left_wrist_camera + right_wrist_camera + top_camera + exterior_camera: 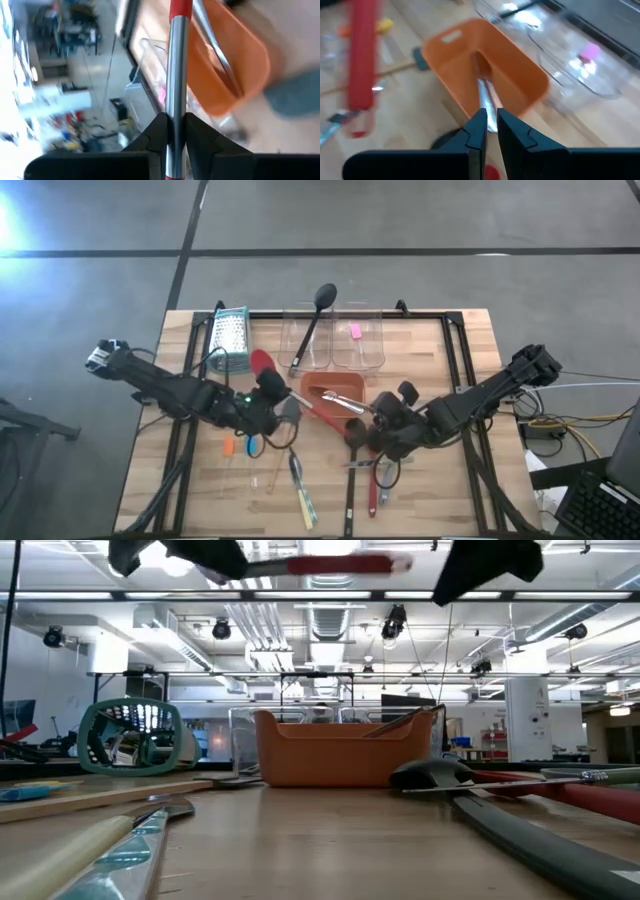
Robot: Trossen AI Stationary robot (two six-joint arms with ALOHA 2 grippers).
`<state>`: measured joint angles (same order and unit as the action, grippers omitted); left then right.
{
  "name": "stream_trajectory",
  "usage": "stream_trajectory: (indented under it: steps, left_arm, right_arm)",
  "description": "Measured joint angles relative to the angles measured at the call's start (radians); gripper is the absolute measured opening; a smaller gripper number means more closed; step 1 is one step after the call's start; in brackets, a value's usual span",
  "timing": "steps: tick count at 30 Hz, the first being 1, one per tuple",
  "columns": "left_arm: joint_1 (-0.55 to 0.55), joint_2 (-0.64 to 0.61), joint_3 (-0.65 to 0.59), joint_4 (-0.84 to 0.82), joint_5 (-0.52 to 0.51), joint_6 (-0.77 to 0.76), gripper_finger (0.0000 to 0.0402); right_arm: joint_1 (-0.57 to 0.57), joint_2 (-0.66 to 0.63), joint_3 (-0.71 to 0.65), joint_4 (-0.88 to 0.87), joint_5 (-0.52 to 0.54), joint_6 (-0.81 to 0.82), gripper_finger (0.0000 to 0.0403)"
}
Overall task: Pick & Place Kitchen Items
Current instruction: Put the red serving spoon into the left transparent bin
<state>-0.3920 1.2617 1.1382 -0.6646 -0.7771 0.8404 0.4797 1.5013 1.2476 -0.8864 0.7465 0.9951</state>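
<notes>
Kitchen items lie scattered over the desk (pixel 470 340), and going left to right the first in play is the red spatula (pixel 263 364). The left pincer (pixel 262 416) is clamped tight on its shiny metal shaft (pixel 175 75), carrying it raised above the desk with the red head toward the box grater (pixel 231 338). Judging by its look, it is light and stiff, but the polished shaft seems slippery; the red grip ends should hold better than the bare metal.

Next comes the orange tray (pixel 330 385) at the middle, with a metal-handled tool leaning inside. Behind it stand the clear tubs (pixel 335 340); a black spoon (pixel 313 320) leans in one and a small pink piece (pixel 354 331) lies in the other.

To the right, the right pincer (pixel 368 408) hovers at the tray's near edge, its fingers (pixel 509 131) nearly together with only a thin gap and nothing visibly between them. In front of both arms, thin green-yellow-handled tools (pixel 300 490) and a small orange piece (pixel 228 447) lie flat on the desk, light and easy to nudge.
</notes>
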Motion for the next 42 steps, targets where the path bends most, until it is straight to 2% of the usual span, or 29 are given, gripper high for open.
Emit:
stream_trajectory:
  steps: [3, 8, 14, 19, 25, 34, 38, 42]
  left_arm:
    - [0.0, 0.002, -0.019, -0.041, 0.001, 0.17, 0.0048]
    - [-0.001, 0.025, -0.033, -0.028, 0.011, 0.338, 0.0048]
    - [-0.002, 0.047, -0.022, 0.055, 0.012, 0.463, 0.0048]
    - [-0.002, 0.049, -0.005, 0.066, 0.008, 0.479, 0.0048]
    - [-0.002, 0.047, 0.004, 0.07, -0.045, 0.479, 0.0048]
    - [-0.002, 0.047, 0.009, 0.117, -0.07, 0.499, 0.0048]
    - [-0.002, 0.047, 0.009, 0.151, -0.07, 0.536, 0.0048]
    - [-0.002, 0.047, 0.01, 0.172, -0.07, 0.547, 0.0048]
  right_arm:
    - [0.0, 0.0, 0.0, 0.1, 0.007, -0.095, 0.0038]
    - [-0.03, 0.0, 0.002, 0.269, 0.004, -0.238, 0.0038]
    - [-0.1, 0.0, 0.002, 0.368, -0.127, -0.32, 0.0038]
    - [-0.124, 0.0, -0.007, 0.431, -0.22, -0.359, 0.0052]
    - [-0.124, 0.0, -0.008, 0.524, -0.314, -0.41, 0.0109]
    - [-0.138, 0.03, -0.022, 0.527, -0.307, -0.422, 0.0185]
    - [-0.149, 0.066, -0.021, 0.569, -0.319, -0.423, 0.0203]
    - [-0.172, 0.114, -0.021, 0.583, -0.387, -0.416, 0.0208]
